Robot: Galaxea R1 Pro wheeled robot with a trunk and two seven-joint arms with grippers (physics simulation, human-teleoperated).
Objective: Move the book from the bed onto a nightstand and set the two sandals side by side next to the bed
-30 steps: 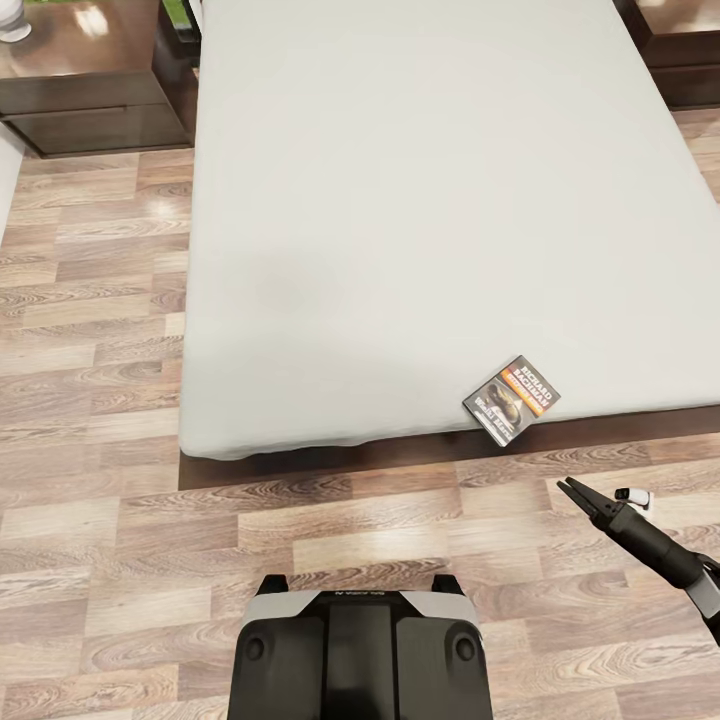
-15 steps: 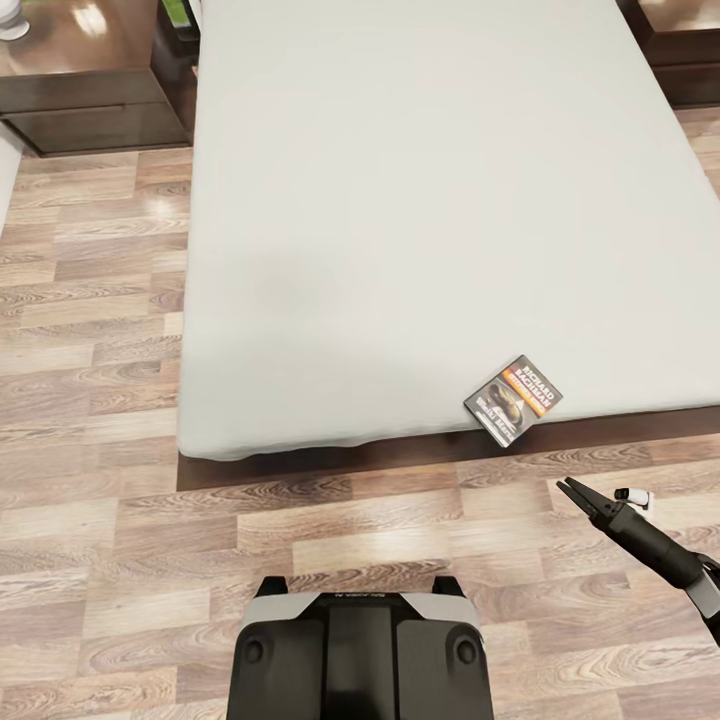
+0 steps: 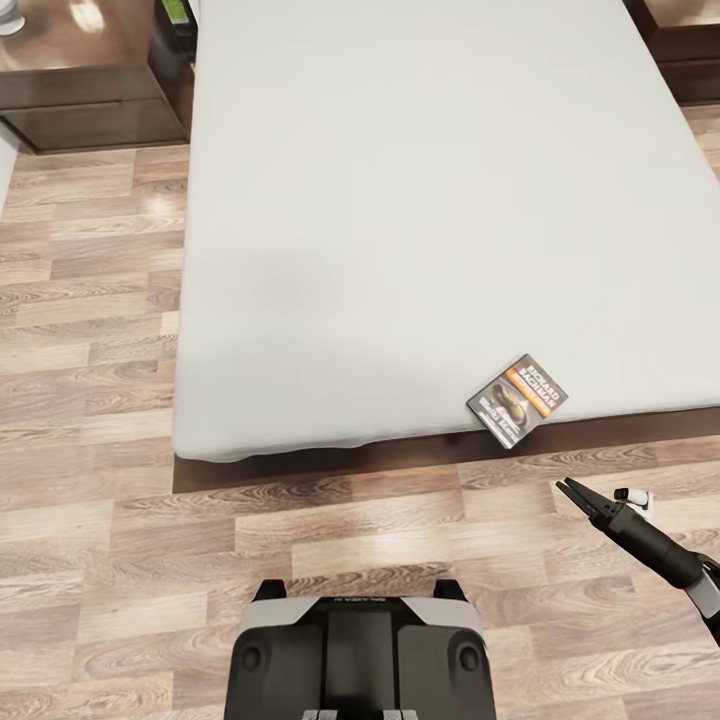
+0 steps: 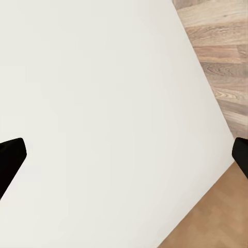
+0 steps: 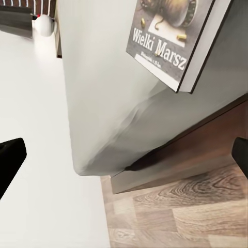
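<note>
Leftmost, a glossy dark-brown wooden nightstand (image 3: 75,85) is seen beside the head of the large pale-grey bed (image 3: 400,200). Further right, the thin dark paperback book with an orange band (image 3: 517,399) lies at the mattress's foot edge, one corner overhanging it; it is judged light, stiff and slick-covered, best pinched at that overhang. Rightmost, the right gripper (image 3: 572,489) hovers nearby, its jaws open.

Matt, smooth pale-grey cloth mattress (image 3: 400,200) sits on a dark brown wooden bed frame (image 3: 330,458). The grained wood-plank floor (image 3: 90,330) carries a soft sheen. The dark-brown wooden nightstand (image 3: 80,60) has a glossy, reflective top. The thin paperback book's (image 3: 517,400) printed cover looks smooth, its paper edge white.
</note>
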